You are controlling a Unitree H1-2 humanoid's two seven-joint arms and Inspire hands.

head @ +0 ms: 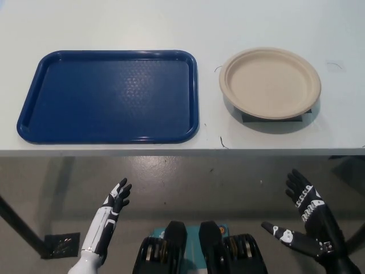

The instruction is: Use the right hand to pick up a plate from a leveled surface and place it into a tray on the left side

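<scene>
Plate [270, 83]: round, beige, looks like paper or pulp, shallow with a raised rim, nothing on it. It sits on a small dark block [272, 117] that lifts it off the white table [171, 28]; only the block's front edge shows under the rim. Plate is level, well ahead of my right hand [305, 220], slightly to its left, on the far side of the table edge.

My right hand is below the table edge, over the grey floor [188, 182], palm turned inward. Its fingers [296, 185] are spread and point up toward the table, thumb out to the left. Holding nothing.

Tray [34, 123]: dark blue, rectangular, rounded corners, textured base, empty. It lies flat on the table just left of the plate, a strip of bare table between them. Not touching.

My left hand [111, 214] rests low too, below the table edge, in front of the tray's near rim. Its fingers are loosely apart, pointing up and right, holding nothing.
</scene>
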